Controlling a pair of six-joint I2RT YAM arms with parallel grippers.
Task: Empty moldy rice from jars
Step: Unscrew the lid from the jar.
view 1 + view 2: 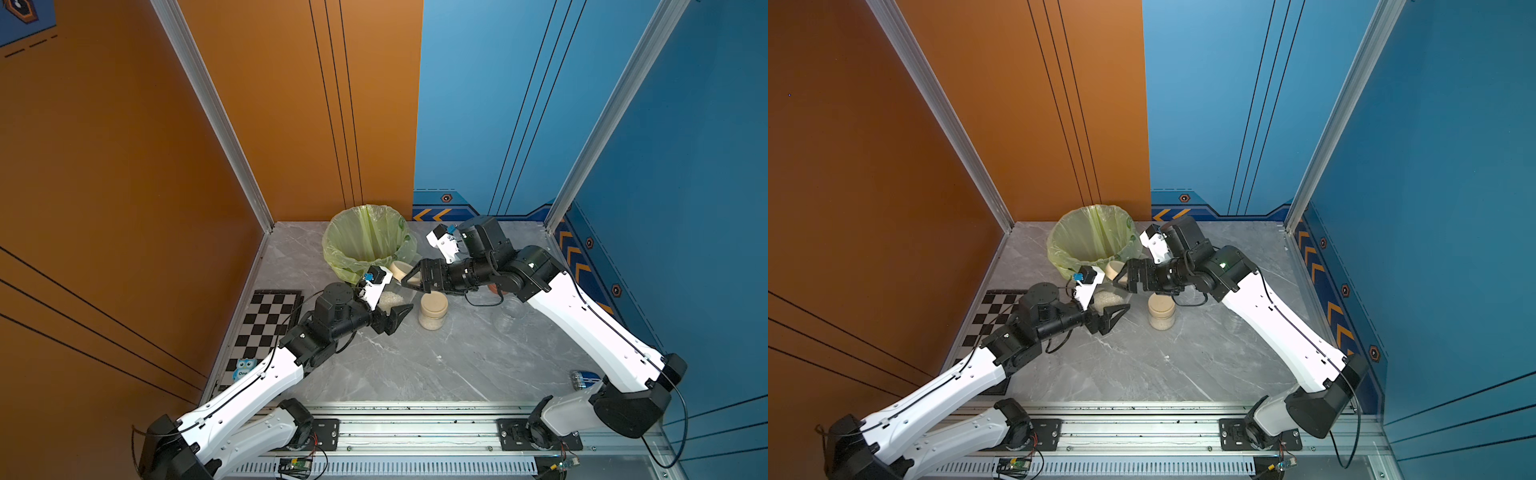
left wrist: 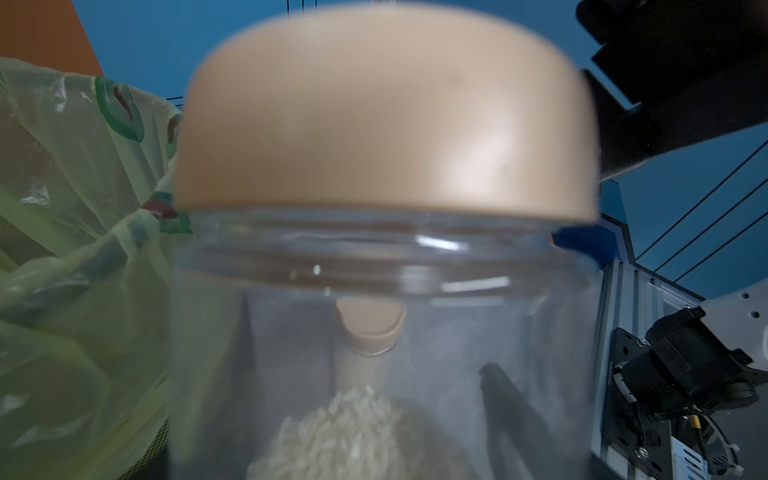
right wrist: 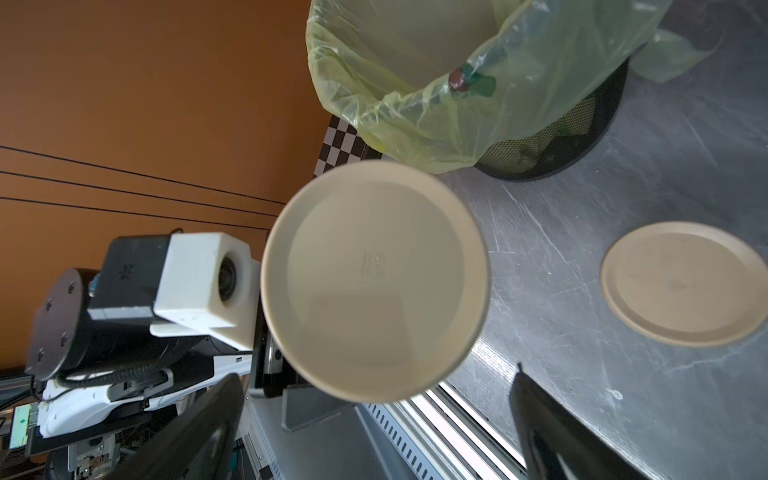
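Three jars on view, placed here by the clock face of a top view. Grips the first jar (image 2: 415, 324) in the left gripper (image 1: 394, 302), clamped around the clear wall and tilted over the grey table (image 1: 415, 365) at six o'clock of the green-bagged bin (image 1: 328, 245) — beige lid (image 3: 374, 282) aimed toward one o'clock, moldy rice (image 2: 345, 432) heaped at the low end. Spreads the right gripper (image 1: 409, 274) wide, released, jaws to either side of that lid; contact there impossible to tell. Shows a second jar (image 1: 433, 311) upright and lidded on the table at four o'clock of the first, pale grains packed behind its wall. Shows a third jar (image 1: 509, 318), clear, at three o'clock of the second — reddish-brown lid (image 1: 494, 287) just at eleven o'clock of it, mostly hidden under the right arm (image 1: 582, 316).
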